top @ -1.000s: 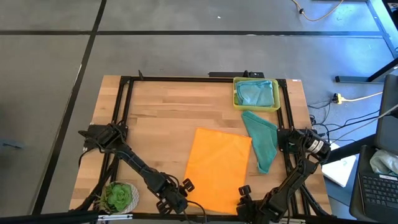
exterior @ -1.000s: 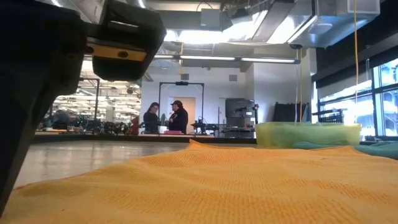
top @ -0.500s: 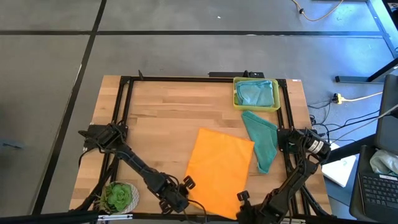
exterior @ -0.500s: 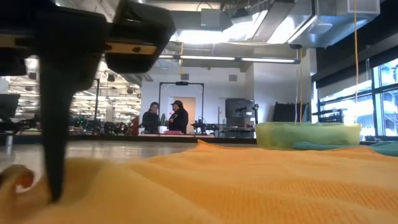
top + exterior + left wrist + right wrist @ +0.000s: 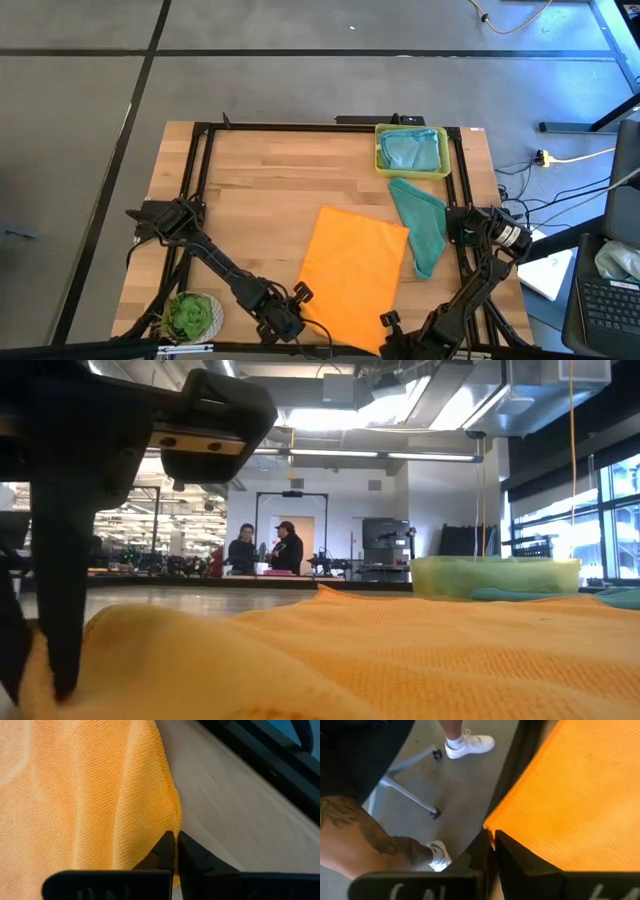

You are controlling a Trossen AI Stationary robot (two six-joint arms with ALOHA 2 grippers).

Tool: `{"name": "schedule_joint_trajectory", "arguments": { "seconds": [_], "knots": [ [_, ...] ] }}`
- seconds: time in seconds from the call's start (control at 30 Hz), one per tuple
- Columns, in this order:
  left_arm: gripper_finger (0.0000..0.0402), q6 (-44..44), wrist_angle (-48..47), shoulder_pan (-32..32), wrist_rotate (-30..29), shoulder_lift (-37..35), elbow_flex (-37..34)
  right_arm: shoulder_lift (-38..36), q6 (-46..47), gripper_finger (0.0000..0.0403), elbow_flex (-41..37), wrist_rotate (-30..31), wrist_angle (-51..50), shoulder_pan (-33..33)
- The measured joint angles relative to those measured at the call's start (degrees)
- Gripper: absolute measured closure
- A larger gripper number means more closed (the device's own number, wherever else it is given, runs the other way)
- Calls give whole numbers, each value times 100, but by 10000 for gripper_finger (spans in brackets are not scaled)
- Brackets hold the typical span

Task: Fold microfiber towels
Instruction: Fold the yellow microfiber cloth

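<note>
The orange towel (image 5: 352, 275) lies spread on the wooden table (image 5: 250, 180), and its near edge is between my two grippers. My left gripper (image 5: 292, 318) is shut on its near left corner, also in the left wrist view (image 5: 175, 845). My right gripper (image 5: 390, 322) is shut on its near right corner, also in the right wrist view (image 5: 492, 842). A teal towel (image 5: 420, 228) lies crumpled to the right of the orange one. A light blue towel (image 5: 410, 150) lies in the yellow tray (image 5: 380, 150). A green plant in a white pot stands at the near left. My left gripper pinches the orange towel's edge at its near left corner (image 5: 172, 822) between its two fingers, which slant down from the near side. The corner stands up in a soft hump (image 5: 150, 645); the rest lies on the table. My right gripper pinches the tip of the towel's near right corner (image 5: 489, 827) between its two fingers. They come from the near side, at the table's near edge. The cloth beyond the corner (image 5: 570, 795) lies spread out flat.
A black frame (image 5: 200, 200) runs round the table top. A person's white shoes (image 5: 467, 745) and a tattooed limb (image 5: 375, 840) show on the floor past the near edge. Two people (image 5: 265, 548) stand far off in the room.
My left gripper has come down on the towel's near left corner and taken hold, and the corner now stands up in a hump. My right gripper has moved slightly toward the near edge. The rest of the towel has stayed flat.
</note>
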Motion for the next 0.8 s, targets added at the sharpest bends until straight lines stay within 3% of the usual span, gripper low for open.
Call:
{"name": "schedule_joint_trajectory", "arguments": {
  "seconds": [0.3, 0.53, 0.67, 0.8],
  "knots": [
    [400, -22, 0, 11, 9, -3, 0, 0, 37, 372, -187, 3, 242, 1],
    [400, -52, -3, -7, 11, -4, 2, 0, 113, 394, -110, 156, 36, 1],
    [401, -50, -3, -7, 13, -4, 4, 0, -132, 369, -32, 31, -6, -1],
    [401, -51, 0, 0, 15, -7, 7, -2, -125, 313, -19, -44, 35, 3]
  ]
}}
